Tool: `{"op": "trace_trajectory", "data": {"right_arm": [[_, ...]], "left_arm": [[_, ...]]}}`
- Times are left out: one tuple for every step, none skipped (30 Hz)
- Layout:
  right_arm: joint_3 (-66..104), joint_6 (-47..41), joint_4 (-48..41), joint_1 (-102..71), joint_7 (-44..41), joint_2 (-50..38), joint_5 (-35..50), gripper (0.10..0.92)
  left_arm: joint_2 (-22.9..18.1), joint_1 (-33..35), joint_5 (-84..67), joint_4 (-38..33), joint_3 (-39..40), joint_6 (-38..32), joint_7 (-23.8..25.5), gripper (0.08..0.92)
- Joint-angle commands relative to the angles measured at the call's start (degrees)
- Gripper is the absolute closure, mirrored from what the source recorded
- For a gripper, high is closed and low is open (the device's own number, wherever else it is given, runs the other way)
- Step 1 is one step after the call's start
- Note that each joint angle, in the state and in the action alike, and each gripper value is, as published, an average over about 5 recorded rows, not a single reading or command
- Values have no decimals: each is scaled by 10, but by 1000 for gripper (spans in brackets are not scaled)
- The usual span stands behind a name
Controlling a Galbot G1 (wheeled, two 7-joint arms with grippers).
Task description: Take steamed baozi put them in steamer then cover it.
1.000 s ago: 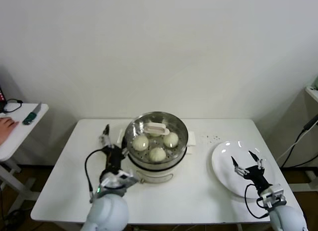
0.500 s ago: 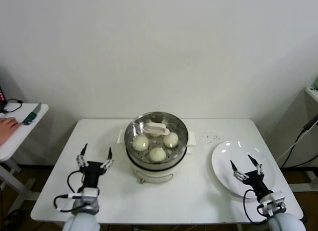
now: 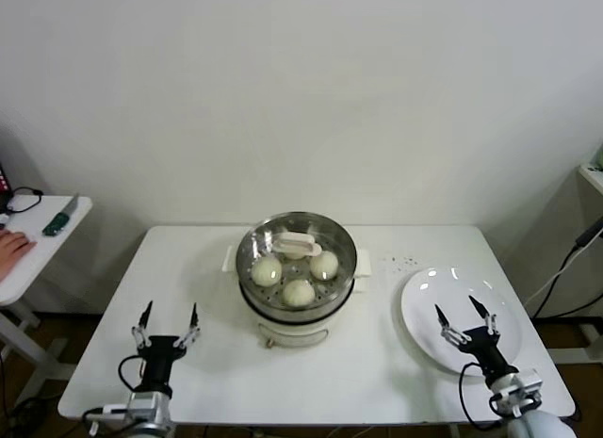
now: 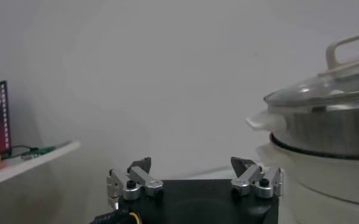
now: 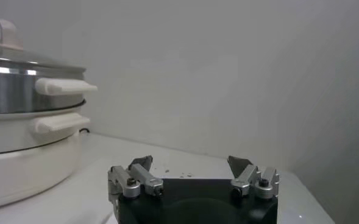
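The steel steamer [image 3: 252,252] stands on its white pot base [image 3: 294,327] at the table's middle. The glass cover [image 3: 334,242] with its white bar handle [image 3: 298,243] sits on it. Three cream baozi [image 3: 299,292] show through the glass; a fourth is hidden under the handle. The steamer also shows in the left wrist view [image 4: 331,125] and the right wrist view [image 5: 21,91]. My left gripper [image 3: 168,323] is open and empty over the table's front left. My right gripper [image 3: 464,318] is open and empty over the white plate [image 3: 424,311].
A side table [image 3: 28,254] at the left holds a green-handled tool, a cable and a person's hand [image 3: 11,243]. Dark crumbs [image 3: 403,262] lie on the table right of the steamer. The table's front edge [image 3: 320,417] runs close to both grippers.
My left gripper has pulled back from beside the steamer toward the table's front left and stands open. My right gripper has drawn back slightly over the plate.
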Motion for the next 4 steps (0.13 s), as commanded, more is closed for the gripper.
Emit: {"op": "trace_trajectory", "data": {"right_arm": [[2,6,1,-3,-3,5,13,203],[3,6,1,-3,-3,5,13,203],[3,6,0,-3,-4,5,13,203],[3,6,0,-3,-4,5,14,203]], "left_arm": [[-3,13,-31,33,-20,-37,16,177],[-3,12,-31,31,-20,-35,17,177],[-3,12,-32,31,-20,-34,17,177],[-3,12,-32,30,-20,-33,17,177]]}}
